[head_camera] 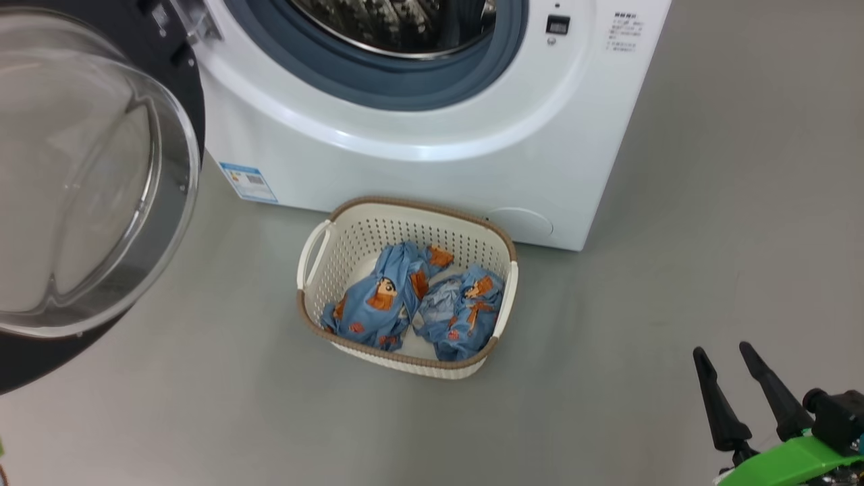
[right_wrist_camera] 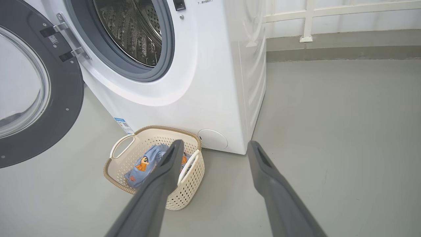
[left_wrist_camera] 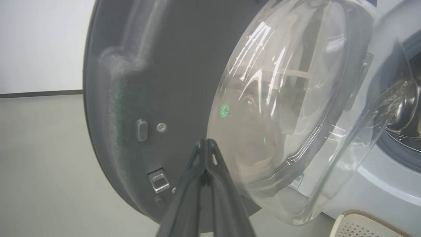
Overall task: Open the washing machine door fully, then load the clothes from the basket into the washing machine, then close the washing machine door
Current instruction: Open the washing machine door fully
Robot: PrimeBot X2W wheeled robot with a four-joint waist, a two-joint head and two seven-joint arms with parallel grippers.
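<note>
Squarely ahead, the washing machine (head_camera: 405, 175) is standing on the grey floor (head_camera: 709, 236), its white front facing the head camera. Its grey rubber seal (head_camera: 405, 84) is ringing the steel drum (head_camera: 405, 27), which is lying open to view.

The washing machine door (head_camera: 81, 189) is hanging wide open on its hinges at the left of the opening. Its clear glass bowl is bulging toward the head camera, and its dark rim is framing the bowl.

The basket (head_camera: 418, 202) is sitting on the floor just in front of the machine, below the opening and to the right of the door.

The right gripper (head_camera: 722, 351) is hovering over bare floor at the lower right of the head view, well apart from the basket. Its two dark fingers are standing apart and holding nothing. From the right wrist, the gripper is pointing toward the machine's lower front.

The left gripper (left_wrist_camera: 206, 141) is pointing at the door's inner face, where the dark rim is meeting the glass. Its fingers are pressing together with nothing between them. Whether the tips are touching the door, I cannot tell.

The clothes are lying inside the basket as two crumpled light-blue bundles, one (head_camera: 378, 297) at the left and one (head_camera: 466, 310) at the right, just beside each other.

A small blue label (head_camera: 248, 182) is sticking to the machine's lower left corner.
</note>
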